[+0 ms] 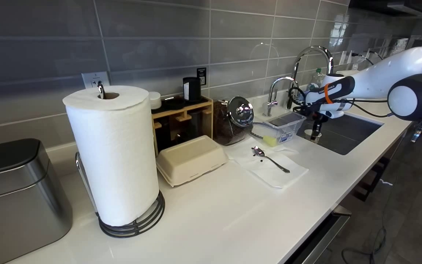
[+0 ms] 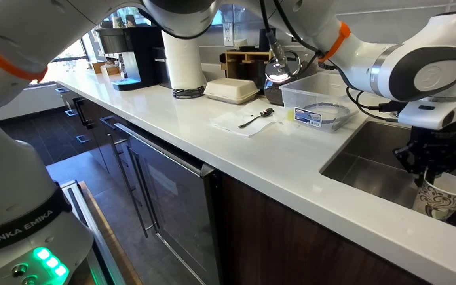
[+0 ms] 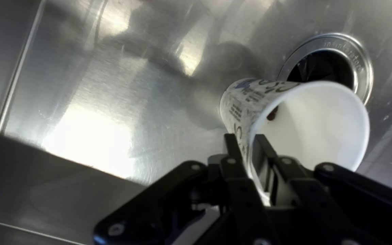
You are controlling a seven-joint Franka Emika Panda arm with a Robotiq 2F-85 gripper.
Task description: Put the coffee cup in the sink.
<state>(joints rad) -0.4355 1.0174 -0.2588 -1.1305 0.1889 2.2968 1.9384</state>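
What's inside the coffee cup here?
One gripper finger reaches into the coffee cup, and a small dark reddish spot shows deep inside; what it is can't be told. The cup's own side and that finger hide part of the interior.

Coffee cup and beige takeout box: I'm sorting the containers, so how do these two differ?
The coffee cup is swirl-patterned; the takeout box is plain. The cup is open at its rim, while the box looks closed. The claw pinches the cup's wall; the box rests on the counter. Both are containers.
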